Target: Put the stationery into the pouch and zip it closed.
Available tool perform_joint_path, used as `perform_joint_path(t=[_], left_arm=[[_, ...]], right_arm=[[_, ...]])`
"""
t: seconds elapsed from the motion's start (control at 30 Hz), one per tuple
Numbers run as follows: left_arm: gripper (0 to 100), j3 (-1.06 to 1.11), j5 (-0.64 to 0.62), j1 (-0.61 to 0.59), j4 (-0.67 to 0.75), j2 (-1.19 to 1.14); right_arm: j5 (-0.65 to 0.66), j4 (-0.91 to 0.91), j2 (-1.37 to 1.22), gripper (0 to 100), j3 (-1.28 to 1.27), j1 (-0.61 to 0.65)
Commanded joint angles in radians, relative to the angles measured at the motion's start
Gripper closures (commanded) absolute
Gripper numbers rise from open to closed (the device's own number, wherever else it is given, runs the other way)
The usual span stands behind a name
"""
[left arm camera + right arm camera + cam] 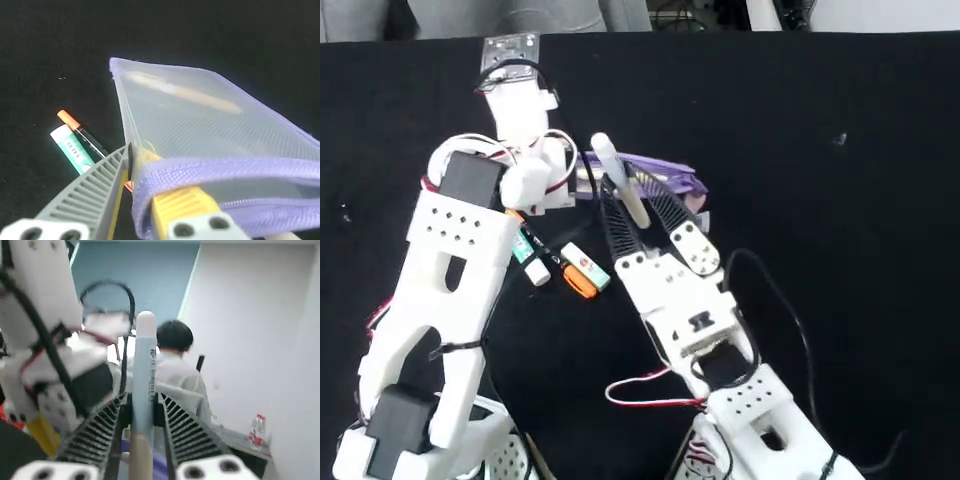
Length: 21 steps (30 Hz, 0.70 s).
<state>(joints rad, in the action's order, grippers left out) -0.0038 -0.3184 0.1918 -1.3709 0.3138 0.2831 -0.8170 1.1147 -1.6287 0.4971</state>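
The left gripper [134,159] is clamped on the zip edge of the translucent purple-trimmed mesh pouch [210,125]; just beside that pouch, the right gripper [143,401] pinches a pale blue, cream-ended pen [144,360]. Best tilt the pen toward the pouch's mouth and release only once it is well inside.

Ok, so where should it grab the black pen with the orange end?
Probably grip the black pen around the middle of its barrel, coming straight down from above. It lies flat on the table, thin, so the jaws should close across its width. A green-and-white stick lies close beside it, leaving little room on that side.
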Motion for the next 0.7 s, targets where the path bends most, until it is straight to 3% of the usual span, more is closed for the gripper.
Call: perform_joint_path(t=[0.0,0.23,0.37,0.67], left_arm=[[97,-0.022,0.000,-0.042,0.025,0.009],[97,-0.022,0.000,-0.053,0.023,0.009],[97,-0.022,0.000,-0.053,0.023,0.009],[97,-0.013,0.000,-0.114,0.068,0.009]], right_arm=[[0.003,-0.020,-0.016,98.2,0.007,-0.006],[0.005,0.224,-0.019,88.8,0.107,0.008],[0.011,0.273,-0.013,98.8,0.128,0.003],[0.012,0.275,-0.004,98.5,0.134,0.002]])
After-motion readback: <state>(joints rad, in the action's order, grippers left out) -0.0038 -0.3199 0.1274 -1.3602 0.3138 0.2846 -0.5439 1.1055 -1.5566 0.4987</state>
